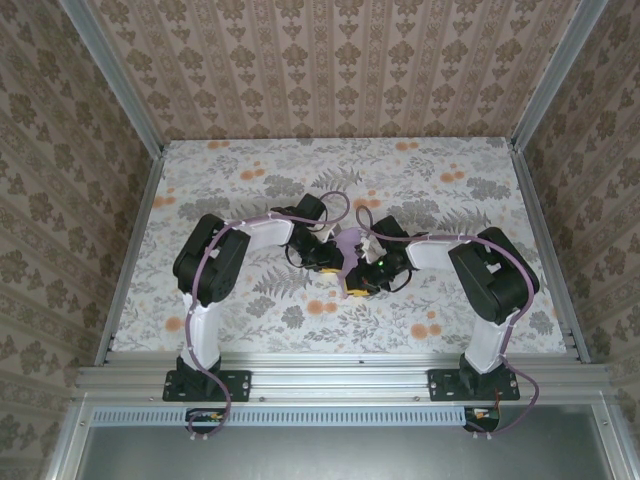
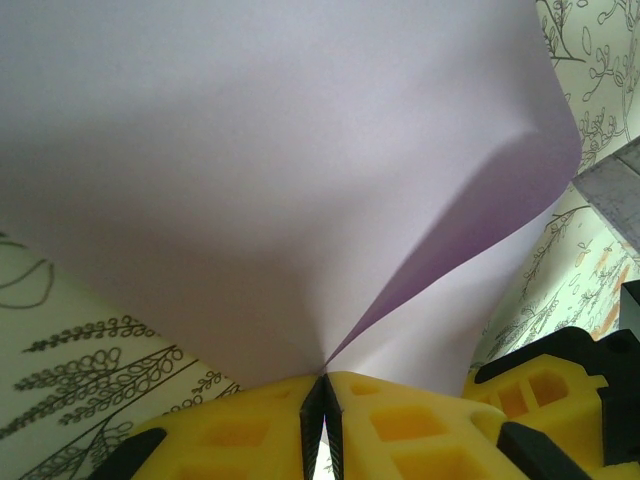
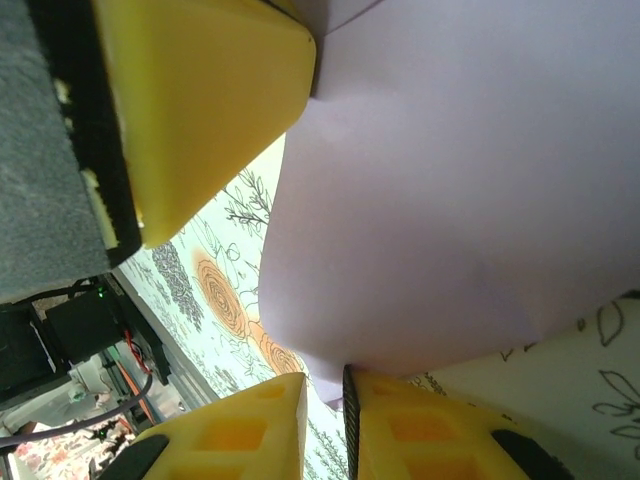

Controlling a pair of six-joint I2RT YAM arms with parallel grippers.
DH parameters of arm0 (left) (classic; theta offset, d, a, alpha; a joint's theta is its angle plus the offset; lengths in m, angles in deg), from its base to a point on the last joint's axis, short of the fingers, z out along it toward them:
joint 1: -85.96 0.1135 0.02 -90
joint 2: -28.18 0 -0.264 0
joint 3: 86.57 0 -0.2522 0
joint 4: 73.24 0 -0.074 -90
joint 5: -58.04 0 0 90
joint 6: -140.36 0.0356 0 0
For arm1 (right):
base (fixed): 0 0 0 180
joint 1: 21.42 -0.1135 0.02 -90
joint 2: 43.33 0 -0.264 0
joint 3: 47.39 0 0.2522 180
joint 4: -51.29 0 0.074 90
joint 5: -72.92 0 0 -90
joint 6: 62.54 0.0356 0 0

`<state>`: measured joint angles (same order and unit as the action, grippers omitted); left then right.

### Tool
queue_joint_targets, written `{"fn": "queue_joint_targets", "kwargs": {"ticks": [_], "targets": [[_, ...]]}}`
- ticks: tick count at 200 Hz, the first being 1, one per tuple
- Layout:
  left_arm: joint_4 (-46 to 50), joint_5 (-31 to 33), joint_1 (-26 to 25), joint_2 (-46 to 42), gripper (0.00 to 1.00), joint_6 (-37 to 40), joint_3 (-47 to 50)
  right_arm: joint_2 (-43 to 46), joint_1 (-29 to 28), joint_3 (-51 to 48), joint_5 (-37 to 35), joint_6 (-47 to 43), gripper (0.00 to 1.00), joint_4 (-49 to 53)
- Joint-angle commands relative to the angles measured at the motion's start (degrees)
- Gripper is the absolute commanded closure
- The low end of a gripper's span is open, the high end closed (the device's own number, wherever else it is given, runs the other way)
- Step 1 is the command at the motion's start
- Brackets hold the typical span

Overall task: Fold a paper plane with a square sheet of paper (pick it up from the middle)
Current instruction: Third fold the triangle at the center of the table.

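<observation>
Left pincer clamps lavender paper.

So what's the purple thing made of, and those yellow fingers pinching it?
The purple sheet looks like thin matte paper: it bends in soft curves and shows a sharp crease running from where it is pinched. The yellow fingers look like moulded plastic or firm rubber, dull, with square pockets cast in. I can't tell which of the two.

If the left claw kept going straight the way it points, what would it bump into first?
The lavender sheet of paper that the left gripper is pinching; it spreads directly ahead. What lies behind it is hidden.
</observation>
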<state>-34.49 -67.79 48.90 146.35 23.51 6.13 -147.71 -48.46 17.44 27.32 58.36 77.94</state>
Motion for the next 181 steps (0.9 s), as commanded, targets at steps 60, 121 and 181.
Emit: {"fn": "queue_joint_targets", "kwargs": {"ticks": [60,121,181], "targets": [[0.1,9.1,-2.0,10.3,0.79,1.7,4.4,2.5,-0.3,2.2,-0.3,-1.0,0.79,3.1],[0.0,9.0,-2.1,10.5,0.79,1.7,4.4,2.7,-0.1,2.2,0.7,-0.1,0.79,1.8],[-0.2,8.9,-2.0,10.8,0.79,1.7,4.3,0.6,0.1,3.0,0.3,-0.1,0.79,1.3]]}}
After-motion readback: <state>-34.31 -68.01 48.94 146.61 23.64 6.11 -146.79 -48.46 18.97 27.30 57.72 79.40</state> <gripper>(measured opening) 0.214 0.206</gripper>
